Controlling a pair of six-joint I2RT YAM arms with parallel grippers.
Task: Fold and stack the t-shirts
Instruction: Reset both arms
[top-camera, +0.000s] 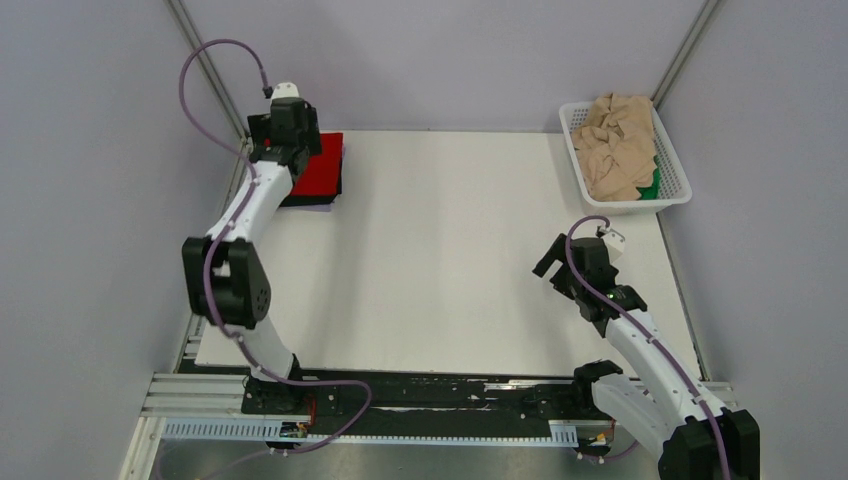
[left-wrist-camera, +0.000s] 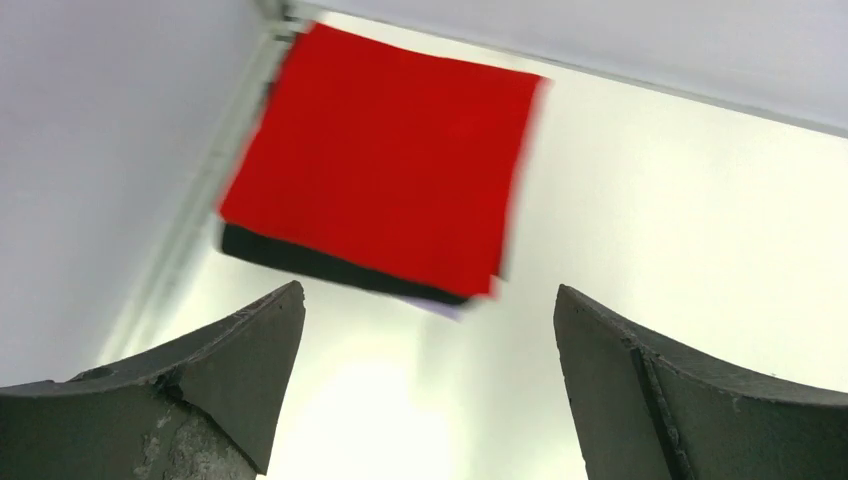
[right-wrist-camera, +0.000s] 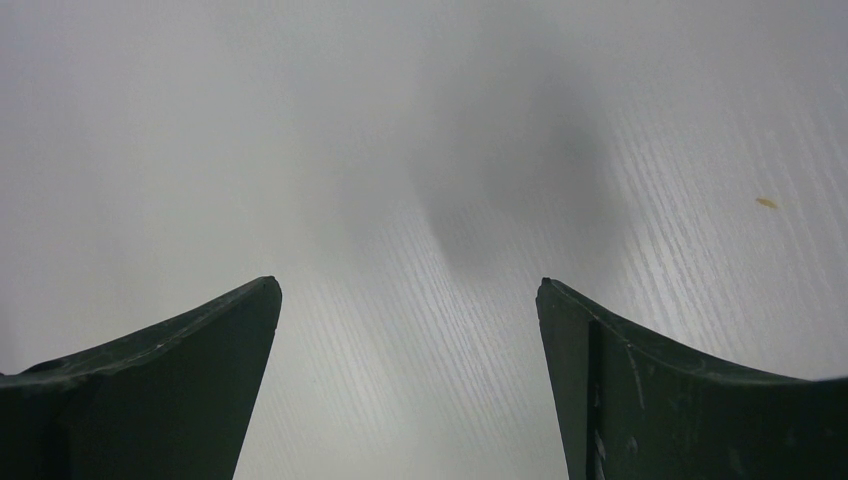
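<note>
A folded bright red t-shirt (top-camera: 325, 165) lies on a folded black t-shirt (top-camera: 308, 202) at the table's far left corner. In the left wrist view the red one (left-wrist-camera: 385, 150) covers the black one (left-wrist-camera: 300, 258), and a pale lilac edge (left-wrist-camera: 440, 303) shows under both. My left gripper (top-camera: 290, 140) hovers over the near edge of this stack, open and empty (left-wrist-camera: 428, 300). Crumpled beige t-shirts (top-camera: 620, 145) and a green one (top-camera: 652, 185) fill the basket. My right gripper (top-camera: 553, 262) is open and empty (right-wrist-camera: 408, 290) over bare table.
The white lattice basket (top-camera: 575, 150) stands at the far right corner. Grey walls close in the left, back and right sides. The white tabletop (top-camera: 450, 250) spans between the stack and the basket. The black base rail runs along the near edge.
</note>
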